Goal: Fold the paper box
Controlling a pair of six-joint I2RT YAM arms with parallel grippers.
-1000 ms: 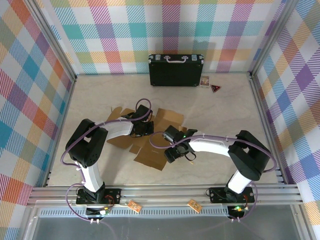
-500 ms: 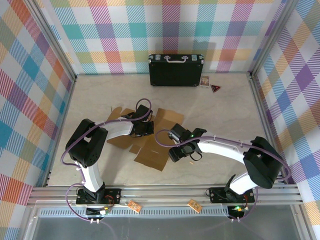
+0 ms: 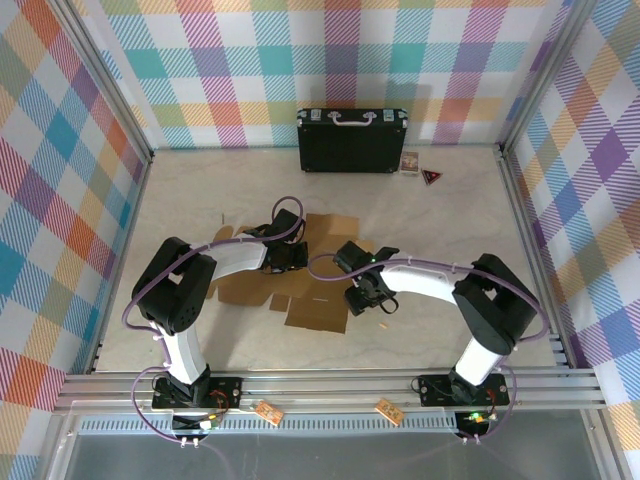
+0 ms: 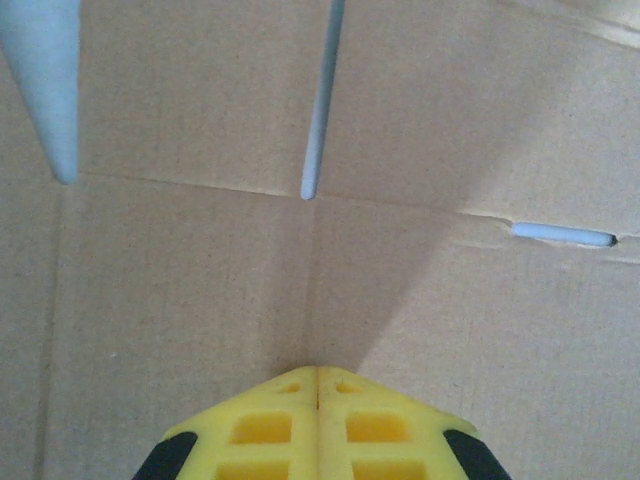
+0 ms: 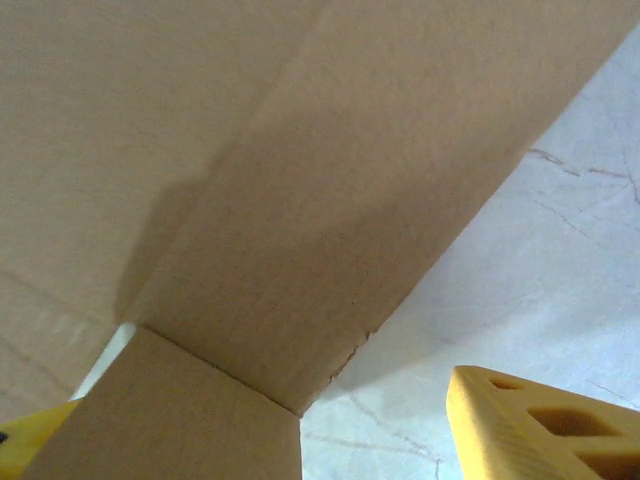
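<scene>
Checked walls in many colours close round a pale marbled table (image 3: 450, 210), and on it you have one paper box (image 3: 318, 310), lying as a brown sheet at the middle with its flaps spread between your two arms. At the back wall stands one black case (image 3: 350, 140) with a silver handle; just to its right lie two small things, a card (image 3: 409, 162) and a red triangle (image 3: 431, 177).

Your left gripper (image 3: 290, 255) is clenched: in the left wrist view its two yellow fingers (image 4: 260, 425) meet tip to tip over the cardboard (image 4: 200, 300), where you can count three pale cuts.

Your right gripper (image 3: 362, 298) sits at the sheet's right side with its jaws released. In its wrist view a raised flap (image 5: 300, 200) stands between them, and the right finger (image 5: 540, 430) is clear of it.
</scene>
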